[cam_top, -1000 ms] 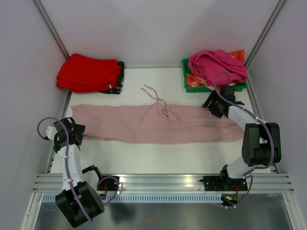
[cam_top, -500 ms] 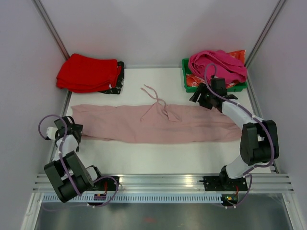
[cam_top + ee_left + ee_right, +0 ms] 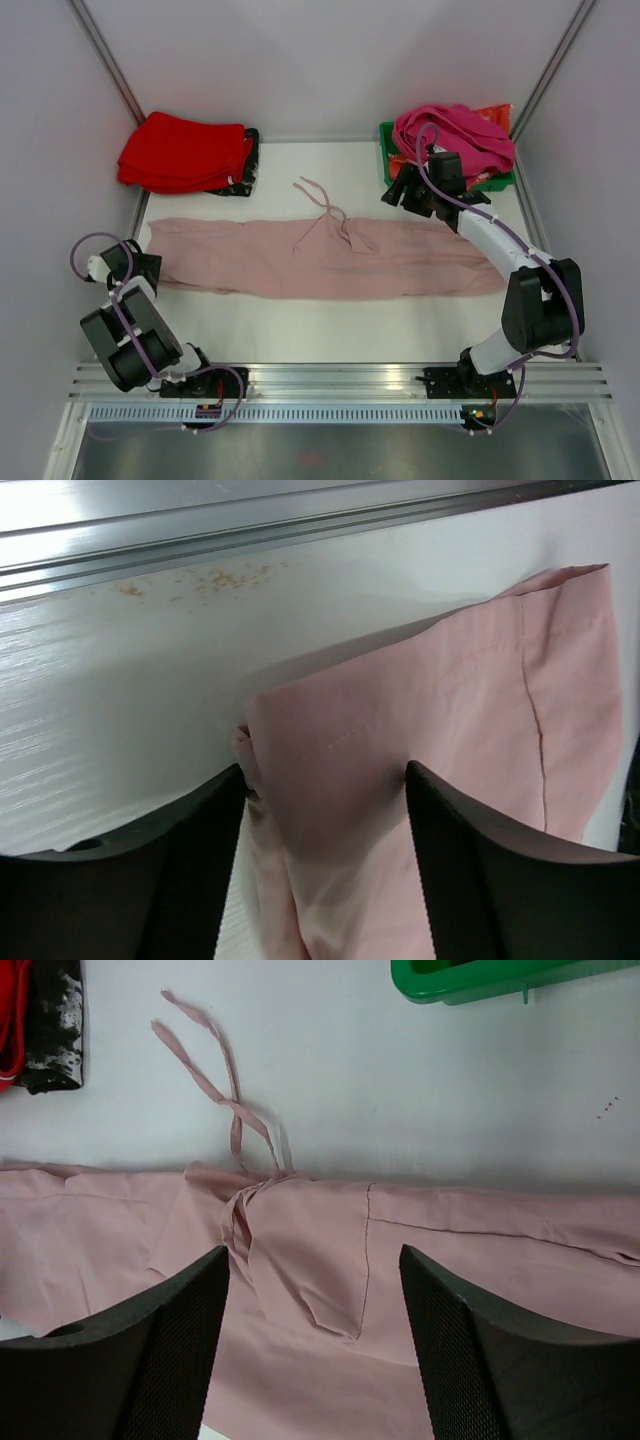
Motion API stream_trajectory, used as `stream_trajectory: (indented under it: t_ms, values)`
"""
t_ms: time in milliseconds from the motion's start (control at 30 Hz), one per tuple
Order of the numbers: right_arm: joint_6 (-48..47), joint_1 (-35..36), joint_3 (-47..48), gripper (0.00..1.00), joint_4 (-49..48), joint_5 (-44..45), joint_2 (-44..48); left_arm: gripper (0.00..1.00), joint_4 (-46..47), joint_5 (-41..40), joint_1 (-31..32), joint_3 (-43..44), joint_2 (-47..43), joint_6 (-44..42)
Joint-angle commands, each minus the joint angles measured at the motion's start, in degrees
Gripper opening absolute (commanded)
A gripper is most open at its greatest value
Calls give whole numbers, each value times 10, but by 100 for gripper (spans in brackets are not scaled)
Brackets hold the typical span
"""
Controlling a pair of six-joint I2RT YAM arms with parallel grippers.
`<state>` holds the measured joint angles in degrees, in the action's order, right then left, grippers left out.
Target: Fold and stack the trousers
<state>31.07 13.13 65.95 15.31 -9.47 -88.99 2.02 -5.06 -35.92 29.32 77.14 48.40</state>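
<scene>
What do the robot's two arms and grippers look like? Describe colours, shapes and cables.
The left arm and right arm have white links between chunky black joint housings, with thin purple cables looping along them. The left gripper and right gripper each carry two broad, curved black fingers.

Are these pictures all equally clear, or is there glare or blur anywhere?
Top external view: soft, even light, with only faint shadows around the trousers. Left wrist view: the metal rail glares nearly white, the left gripper looms dark and soft-edged, and the trousers cast a clear shadow along their edge. Right wrist view: evenly lit and sharp, with the drawstring cords crisp.
</scene>
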Motion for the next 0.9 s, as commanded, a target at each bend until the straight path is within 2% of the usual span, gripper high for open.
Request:
stream_trajectory:
  t_ms: [0, 133, 200, 233, 267, 333, 500, 533, 633, 733, 867]
  values:
    - [1, 25, 25, 75, -3, -19, 20, 68, 22, 48, -1, -3, 35, -29]
    - [-6, 65, 29, 76, -20, -27, 18, 52, 30, 65, -1, -3, 43, -38]
    - [-9, 90, 30, 76, -27, -31, 15, 34, 26, 62, -1, -1, 38, -43]
    - [-15, 99, 32, 76, -37, -36, 12, 14, 13, 59, -1, 8, 29, -52]
    - [-17, 108, 34, 76, -40, -41, 8, 3, -1, 54, -1, 17, 23, -55]
    - [-22, 138, 45, 76, -49, -51, -5, 2, -43, 26, -1, 33, -5, -75]
    - [-16, 210, 74, 75, -71, -59, -52, 2, -56, 15, -1, 54, -111, -127]
    - [-14, 222, 79, 75, -86, -62, -58, 2, -49, 18, -1, 59, -147, -148]
    - [-7, 273, 91, 73, -120, -60, -93, 2, -59, 82, -1, 109, -154, -205]
    - [-8, 317, 107, 63, -145, -54, -147, 2, -45, 155, -1, 129, -161, -226]
    - [6, 352, 123, 38, -182, -39, -212, 2, -1, 285, 4, 153, -164, -286]
